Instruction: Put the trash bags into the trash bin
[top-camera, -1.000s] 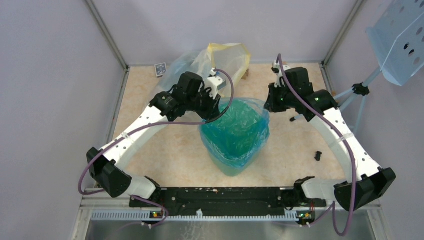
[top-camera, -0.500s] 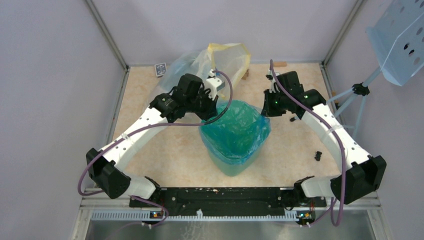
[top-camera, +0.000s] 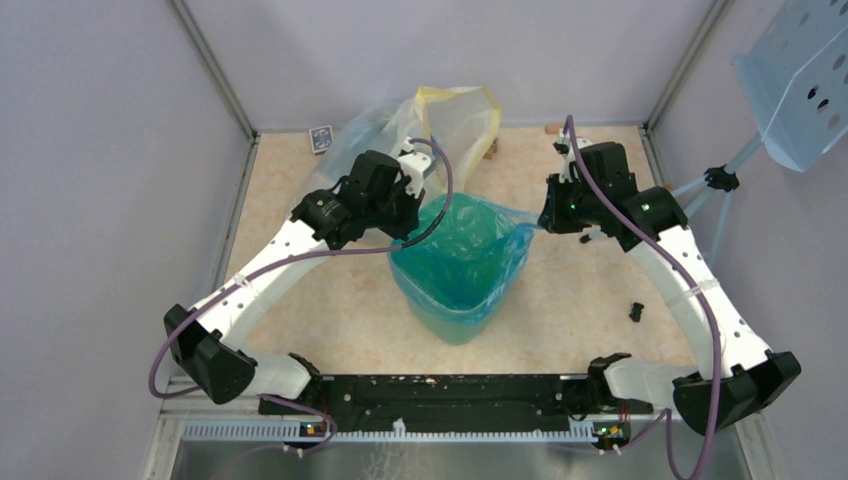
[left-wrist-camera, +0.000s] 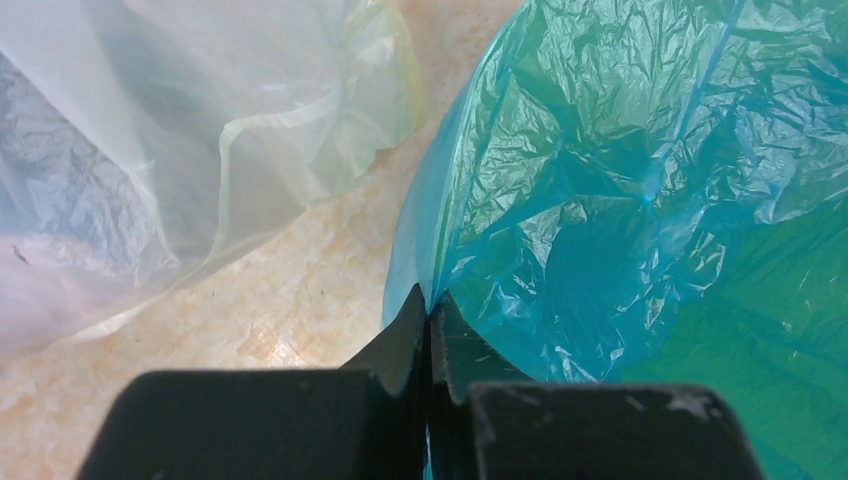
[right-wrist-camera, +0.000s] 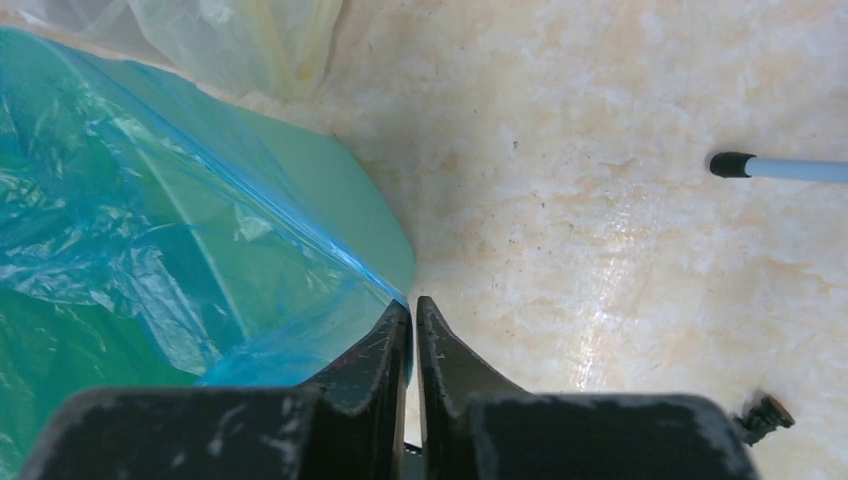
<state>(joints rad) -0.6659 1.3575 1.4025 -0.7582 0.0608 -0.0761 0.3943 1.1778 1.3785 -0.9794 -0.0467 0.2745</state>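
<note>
The mint-green trash bin (top-camera: 452, 332) stands mid-table, with the translucent blue trash bag (top-camera: 470, 240) spread open inside and over its rim. My left gripper (top-camera: 411, 222) is shut on the bag's far left edge; in the left wrist view the gripper (left-wrist-camera: 430, 312) pinches the crinkled film (left-wrist-camera: 600, 170). My right gripper (top-camera: 541, 224) is shut on the bag's far right corner and pulls it out taut past the bin. In the right wrist view the gripper (right-wrist-camera: 411, 306) clamps the blue film (right-wrist-camera: 150, 230) beside the bin's green wall (right-wrist-camera: 345, 190).
A clear-and-yellowish sack (top-camera: 445, 115) lies behind the bin, close to my left gripper. A blue card box (top-camera: 320, 138) sits at the back left. A small black part (top-camera: 636, 312) lies on the right. A pale blue stand leg (right-wrist-camera: 790, 168) reaches in from the right.
The bin and bag have shifted a little left. My left gripper moved left with the bag's edge. My right gripper moved right, stretching the bag's corner out.
</note>
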